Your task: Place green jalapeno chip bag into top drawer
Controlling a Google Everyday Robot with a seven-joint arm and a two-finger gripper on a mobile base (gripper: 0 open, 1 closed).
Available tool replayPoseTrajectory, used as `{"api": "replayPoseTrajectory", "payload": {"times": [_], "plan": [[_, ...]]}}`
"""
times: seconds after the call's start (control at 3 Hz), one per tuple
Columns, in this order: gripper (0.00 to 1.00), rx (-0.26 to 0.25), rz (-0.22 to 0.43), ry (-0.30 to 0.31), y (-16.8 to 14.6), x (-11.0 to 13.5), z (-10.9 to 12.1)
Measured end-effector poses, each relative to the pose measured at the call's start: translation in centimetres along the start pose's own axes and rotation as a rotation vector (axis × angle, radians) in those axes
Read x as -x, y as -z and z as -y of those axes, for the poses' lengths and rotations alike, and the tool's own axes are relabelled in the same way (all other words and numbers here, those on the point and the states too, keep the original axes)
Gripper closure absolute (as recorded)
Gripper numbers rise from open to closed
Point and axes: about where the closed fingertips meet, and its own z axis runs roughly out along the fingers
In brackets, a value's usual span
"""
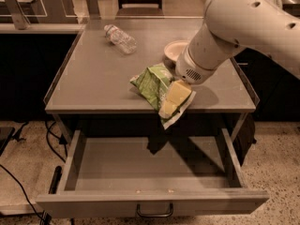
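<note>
The green jalapeno chip bag [152,82] is crumpled light green with a whitish edge. It lies at the front edge of the table top, right of centre, with its lower end over the open drawer. My gripper [174,99], with yellowish fingers on a big white arm, is open over the bag's right side. The top drawer [154,201] is pulled fully out below the table. It is grey and holds nothing, with a dark bar handle [154,213] at the centre of its front. The bag's shadow falls on the drawer floor.
A clear plastic bottle [120,39] lies at the back left of the grey table [93,88]. A pale bowl [174,50] sits at the back right, partly behind my arm. Cables [28,182] run over the floor at left.
</note>
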Motion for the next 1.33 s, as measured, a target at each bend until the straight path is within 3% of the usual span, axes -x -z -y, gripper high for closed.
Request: {"api": "replayPoseTrajectory", "payload": {"times": [0.67,1.33], "plan": [[0.0,0.047,-0.016,0.021,-1.93,1.0,-0.83],[0.42,0.047,-0.016,0.021,-1.92,1.0,-0.84]]}}
